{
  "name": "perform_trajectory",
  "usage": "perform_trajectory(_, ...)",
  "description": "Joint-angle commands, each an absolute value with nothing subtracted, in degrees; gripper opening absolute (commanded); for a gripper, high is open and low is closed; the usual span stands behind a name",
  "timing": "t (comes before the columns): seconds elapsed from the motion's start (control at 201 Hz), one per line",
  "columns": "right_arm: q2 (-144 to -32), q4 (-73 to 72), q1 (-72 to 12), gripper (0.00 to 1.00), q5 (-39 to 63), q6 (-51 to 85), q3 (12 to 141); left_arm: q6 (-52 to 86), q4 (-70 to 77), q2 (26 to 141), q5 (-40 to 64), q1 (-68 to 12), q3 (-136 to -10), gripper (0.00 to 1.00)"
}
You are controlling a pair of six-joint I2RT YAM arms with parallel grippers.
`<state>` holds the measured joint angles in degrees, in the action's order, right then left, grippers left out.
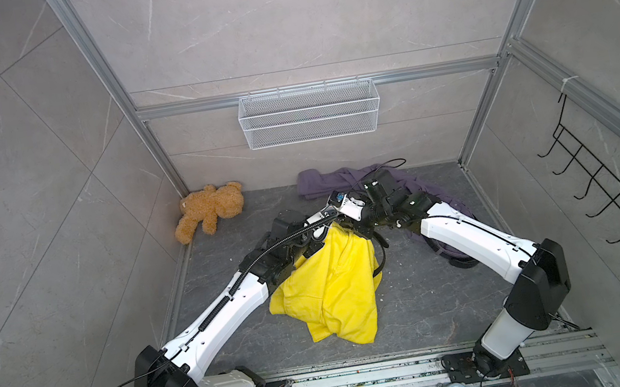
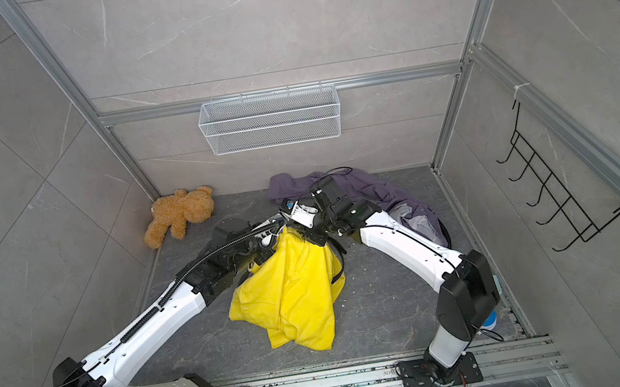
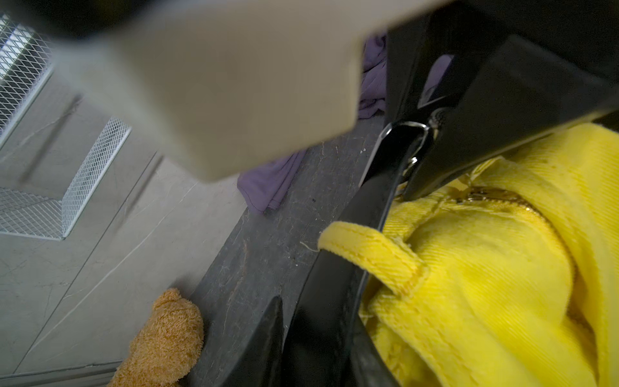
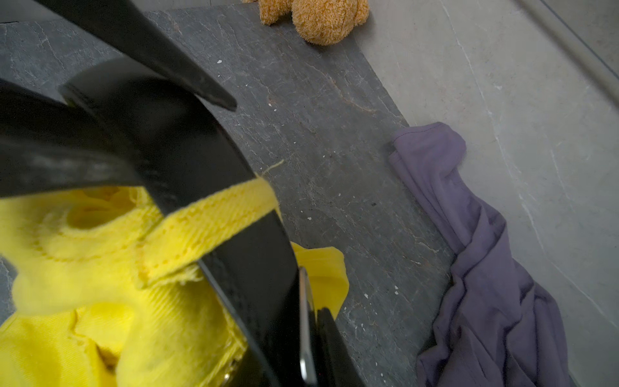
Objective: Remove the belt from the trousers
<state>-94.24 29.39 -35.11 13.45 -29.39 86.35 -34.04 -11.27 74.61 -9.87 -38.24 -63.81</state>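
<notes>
Little is done: the belt (image 3: 368, 197) still runs through a loop (image 3: 368, 254) of the yellow trousers (image 1: 335, 290), bunched on the tabletop (image 1: 442, 308). The right tool (image 3: 422, 147) is clamped on it by the buckle (image 3: 402, 134); the left tool (image 3: 321, 321) straddles it, grip unclear.

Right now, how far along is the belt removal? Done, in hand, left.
Done: a stretch of belt arcs loose beside the trousers, seen in a top view. In hand: right gripper clamps the belt and left gripper is still closing around it, either side of a yellow belt loop. Left: the belt is still threaded through that loop and must be pulled clear; other loops are hidden.
</notes>
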Motion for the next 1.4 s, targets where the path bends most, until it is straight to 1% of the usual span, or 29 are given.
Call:
perform_trajectory(0.0,-90.38,27.85,-35.91,0.11,18.05,-30.23,86.49,-31.41,-7.12,73.39,-9.03,-36.93,-63.07,0.05)
perform_trajectory(0.015,-90.42,27.93,-35.94,0.14,18.13,-30.27,86.41,-31.38,-7.04,73.12,-8.8,-36.91,-62.93,0.0)
perform_trajectory(0.05,-90.3,28.23,-35.95,0.22,18.55,-30.58,86.3,-31.38,-6.5,72.3,-8.22,-36.87,-62.15,0.0)
perform_trajectory(0.075,-90.22,28.45,-35.94,0.34,18.87,-30.77,86.31,-31.42,-6.21,71.42,-7.56,-36.9,-61.68,0.0)
perform_trajectory(0.105,-90.06,29.12,-35.79,0.46,19.33,-31.25,86.28,-31.55,-5.95,70.65,-7.0,-36.91,-61.11,0.0)
perform_trajectory(0.149,-89.27,29.79,-35.37,0.59,21.28,-32.46,85.46,-31.85,-5.71,69.12,-5.54,-36.88,-60.14,0.0)
perform_trajectory(0.239,-87.43,30.74,-33.67,0.69,28.04,-33.65,84.45,-31.82,-4.9,65.39,-2.8,-36.83,-58.21,0.0)
perform_trajectory(0.314,-87.16,31.92,-32.58,0.73,34.05,-34.19,84.82,-31.15,-3.89,62.38,-0.65,-36.74,-56.68,0.0)
perform_trajectory(0.483,-91.36,37.26,-30.43,0.75,45.34,-37.95,87.72,-31.28,2.41,56.44,3.1,-36.71,-51.77,0.0)
perform_trajectory(0.633,-92.2,35.88,-30.41,0.77,48.76,-40.09,87.82,-31.18,3.6,55.55,2.99,-36.5,-50.53,0.0)
perform_trajectory(0.852,-92.4,36.49,-32.58,0.81,43.73,-38.85,88.16,-31.77,0.98,57.89,0.84,-35.97,-52.46,0.0)
perform_trajectory(0.957,-91.94,34.07,-33.95,0.81,38.84,-35.98,86.28,-31.49,1.23,58.01,0.4,-35.77,-52.52,0.0)
perform_trajectory(1.012,-91.89,32.06,-34.08,0.8,36.84,-33.21,85.49,-31.25,1.14,58.24,0.01,-35.66,-52.72,0.0)
perform_trajectory(1.126,-92.41,31.29,-34.19,0.74,36.27,-30.94,85.09,-30.73,1.55,58.06,-0.26,-35.67,-52.83,0.0)
perform_trajectory(1.206,-92.62,30.63,-34.28,0.72,35.46,-30.03,84.55,-30.61,1.67,57.92,-0.26,-35.68,-52.88,0.0)
perform_trajectory(1.336,-92.23,29.65,-34.36,0.72,35.64,-29.44,83.73,-30.41,1.36,57.96,-0.74,-35.67,-53.04,0.0)
perform_trajectory(1.39,-92.12,29.47,-34.49,0.73,35.39,-29.43,83.37,-30.39,1.41,58.03,-0.77,-35.66,-53.12,0.0)
